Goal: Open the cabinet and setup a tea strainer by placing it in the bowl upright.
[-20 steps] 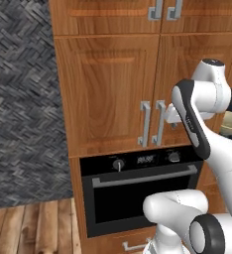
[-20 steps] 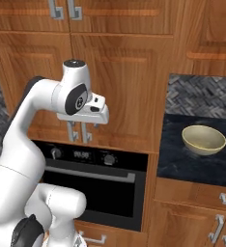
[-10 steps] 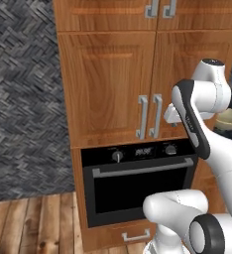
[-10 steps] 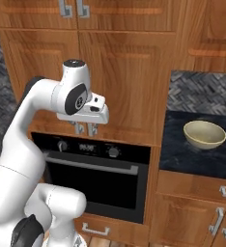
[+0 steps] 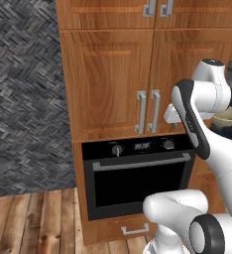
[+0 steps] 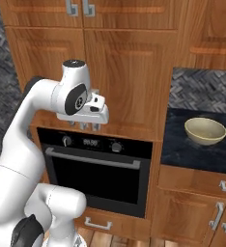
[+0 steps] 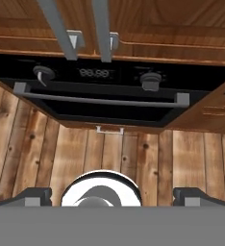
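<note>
Wood-fronted kitchen: the cabinet (image 5: pixel 147 84) is shut, its upright handles (image 5: pixel 147 111) just left of the empty hand (image 6: pixel 88 127), whose fingers stand spread.

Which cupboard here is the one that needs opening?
Find the black oven. Directly above it stands the cabinet, two tall wooden doors, both shut. Its pair of vertical silver handles meet at the middle, like those of the shorter cupboards higher up.
</note>
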You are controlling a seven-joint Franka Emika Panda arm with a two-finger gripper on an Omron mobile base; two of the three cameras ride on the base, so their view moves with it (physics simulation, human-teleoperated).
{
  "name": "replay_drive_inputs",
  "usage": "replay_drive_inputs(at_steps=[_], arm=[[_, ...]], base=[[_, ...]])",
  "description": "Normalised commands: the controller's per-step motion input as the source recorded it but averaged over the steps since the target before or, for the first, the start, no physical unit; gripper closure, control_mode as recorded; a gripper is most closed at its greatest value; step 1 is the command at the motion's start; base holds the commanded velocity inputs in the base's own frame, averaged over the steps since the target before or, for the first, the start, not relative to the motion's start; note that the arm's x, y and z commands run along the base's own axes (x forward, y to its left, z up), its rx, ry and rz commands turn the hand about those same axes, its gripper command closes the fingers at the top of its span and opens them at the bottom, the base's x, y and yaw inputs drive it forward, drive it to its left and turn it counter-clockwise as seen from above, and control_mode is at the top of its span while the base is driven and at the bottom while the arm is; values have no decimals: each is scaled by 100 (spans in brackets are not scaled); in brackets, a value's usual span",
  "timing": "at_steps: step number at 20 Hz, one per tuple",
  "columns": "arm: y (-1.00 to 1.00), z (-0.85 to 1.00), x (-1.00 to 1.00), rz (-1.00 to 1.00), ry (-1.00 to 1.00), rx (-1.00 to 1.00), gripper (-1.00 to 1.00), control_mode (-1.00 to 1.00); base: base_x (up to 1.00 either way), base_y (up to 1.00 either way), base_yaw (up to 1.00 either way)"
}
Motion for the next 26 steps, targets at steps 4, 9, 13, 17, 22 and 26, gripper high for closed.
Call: replay_drive_inputs(at_steps=[4,9,13,17,22,26], arm=[[0,0,0,0,0,0,-100,100],[0,0,0,0,0,0,-100,100],[0,0,0,0,0,0,-100,100],[0,0,0,0,0,0,-100,100],[0,0,0,0,0,0,-100,100],[0,0,0,0,0,0,-100,100]], base=[[-39,0,1],[-39,0,1],[-34,0,0],[-35,0,0],[-35,0,0],[-11,0,0]])
